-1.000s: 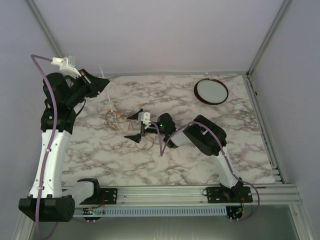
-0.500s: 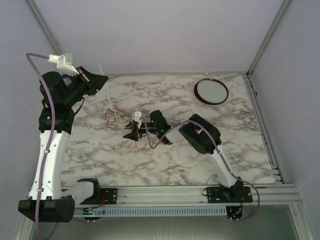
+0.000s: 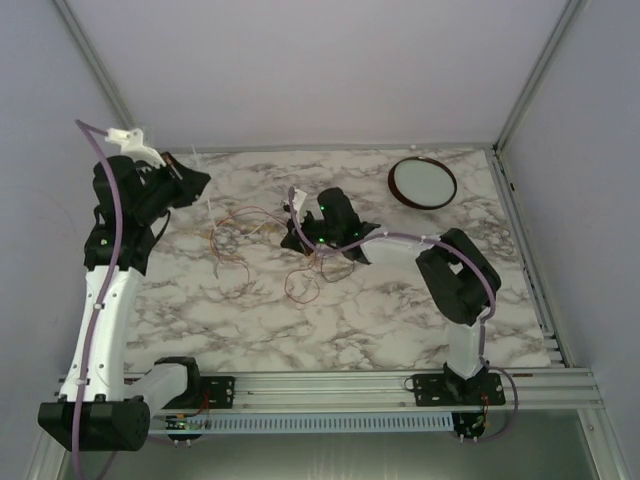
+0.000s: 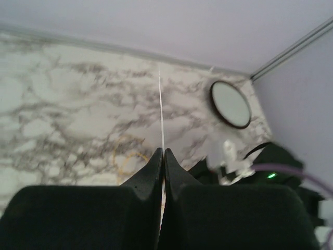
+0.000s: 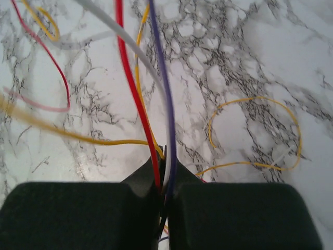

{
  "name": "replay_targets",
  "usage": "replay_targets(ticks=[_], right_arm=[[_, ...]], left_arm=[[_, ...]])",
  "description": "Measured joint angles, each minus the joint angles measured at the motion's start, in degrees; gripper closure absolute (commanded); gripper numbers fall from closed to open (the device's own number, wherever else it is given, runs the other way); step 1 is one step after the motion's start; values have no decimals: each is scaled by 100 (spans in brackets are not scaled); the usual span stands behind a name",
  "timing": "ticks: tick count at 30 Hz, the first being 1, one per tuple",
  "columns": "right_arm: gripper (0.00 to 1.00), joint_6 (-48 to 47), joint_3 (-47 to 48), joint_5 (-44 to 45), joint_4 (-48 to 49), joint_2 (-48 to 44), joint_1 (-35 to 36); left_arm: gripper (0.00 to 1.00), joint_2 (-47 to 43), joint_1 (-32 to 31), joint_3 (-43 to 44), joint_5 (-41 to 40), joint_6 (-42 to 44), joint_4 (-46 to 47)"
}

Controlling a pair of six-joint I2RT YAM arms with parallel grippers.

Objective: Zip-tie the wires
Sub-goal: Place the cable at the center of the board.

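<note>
The wires (image 3: 238, 232) are thin red, orange, yellow and dark strands lying loose on the marble table (image 3: 400, 300) at centre left. My right gripper (image 3: 294, 238) is shut on a bunch of them. In the right wrist view red, white, purple and yellow wires (image 5: 130, 88) run up from between its fingertips (image 5: 165, 162). My left gripper (image 3: 197, 181) hangs above the table's back left. It is shut on a thin white zip tie (image 4: 161, 107) that sticks straight out from its tips (image 4: 163, 154).
A dark-rimmed round white dish (image 3: 422, 182) lies at the back right and also shows in the left wrist view as the dish (image 4: 230, 104). A loose yellow wire loop (image 5: 291, 125) lies on the marble left of the right gripper. Lilac walls enclose the table.
The right gripper has gone from open to shut on the wires and has moved back and rightward, drawing them along. The left gripper dipped slightly, still holding the zip tie.
</note>
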Motion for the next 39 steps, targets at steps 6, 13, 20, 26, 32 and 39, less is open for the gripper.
replay_targets(ticks=[6,13,20,26,32,39], right_arm=[[100,-61,680,538,-2094,-170,-17],[100,-44,1875,1386,-4135,50,-142],[88,9,2927,1952,-4662,671,-275],[70,17,3338,2096,-4824,1335,-308],[19,-7,3338,2216,-5029,1488,-376],[1,-289,2850,2201,-5095,907,-413]], left_arm=[[100,-98,0,-1189,-308,85,-63],[100,-96,0,-1952,-758,87,-59],[100,131,0,-2326,-1003,26,457],[100,780,0,-2660,-1012,-160,1064],[100,1414,0,-2824,-1019,-365,1635],[100,1869,9,-2815,-1180,-466,2142]])
